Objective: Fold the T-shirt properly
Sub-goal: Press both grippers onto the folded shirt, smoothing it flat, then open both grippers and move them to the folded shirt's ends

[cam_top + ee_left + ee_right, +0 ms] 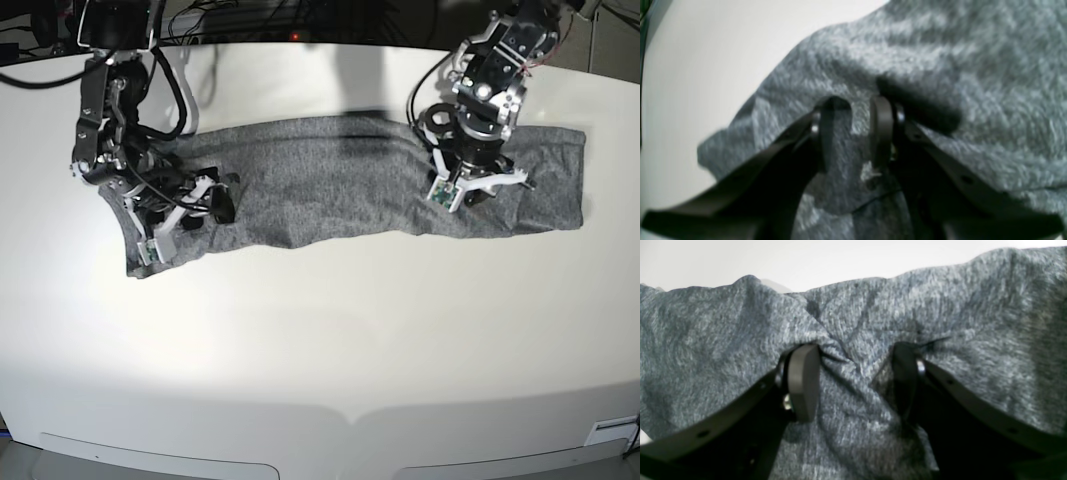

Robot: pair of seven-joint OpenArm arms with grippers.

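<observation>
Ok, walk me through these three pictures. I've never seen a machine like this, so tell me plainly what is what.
This is a robot with two arms at a white table. The wide picture looks down on the whole scene from the base. The other two come from cameras mounted on the wrists, so each looks along its own black claw.

On the table lies one grey T-shirt, stretched out in a long wrinkled band. It is meant to be folded.

The left gripper stands on the right of the wide picture. Its jaws are raised above the table with a ridge of fabric between them, and it looks pinched.

The right gripper, on the wide picture's left, has its jaws spread wide around the cloth, with a bunch of it between them, not clamped.
</observation>
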